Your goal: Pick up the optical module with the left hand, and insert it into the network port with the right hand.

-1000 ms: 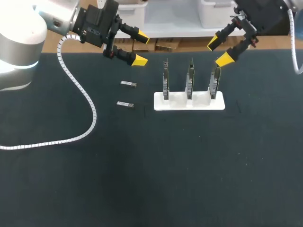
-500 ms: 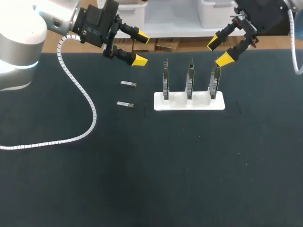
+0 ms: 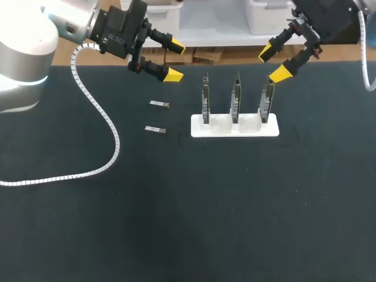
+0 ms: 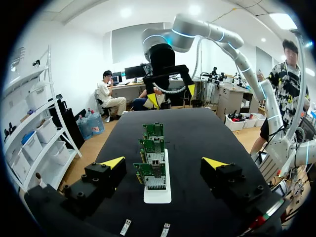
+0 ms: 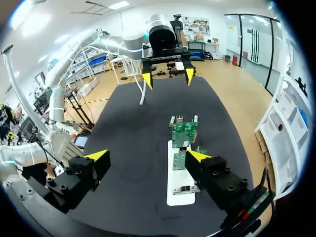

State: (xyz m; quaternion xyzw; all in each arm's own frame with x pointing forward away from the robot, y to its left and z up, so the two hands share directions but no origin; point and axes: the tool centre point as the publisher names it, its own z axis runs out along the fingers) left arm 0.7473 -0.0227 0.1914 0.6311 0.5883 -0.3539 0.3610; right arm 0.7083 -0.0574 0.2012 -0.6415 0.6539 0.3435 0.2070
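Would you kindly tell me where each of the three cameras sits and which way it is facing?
Head view: fixed above and behind the robot, looking down on the table; both arms, left tool and right tool, show.
Left wrist view: on the left wrist, facing across the white holder toward the right arm; own tool shows.
Right wrist view: opposite, facing the left arm over the holder; own tool shows.
Shared: the holder.

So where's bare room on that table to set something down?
The near half of the black table is bare, bordered by the white coiled cable and the white card holder. Crowded: the far strip, with two small silver modules.
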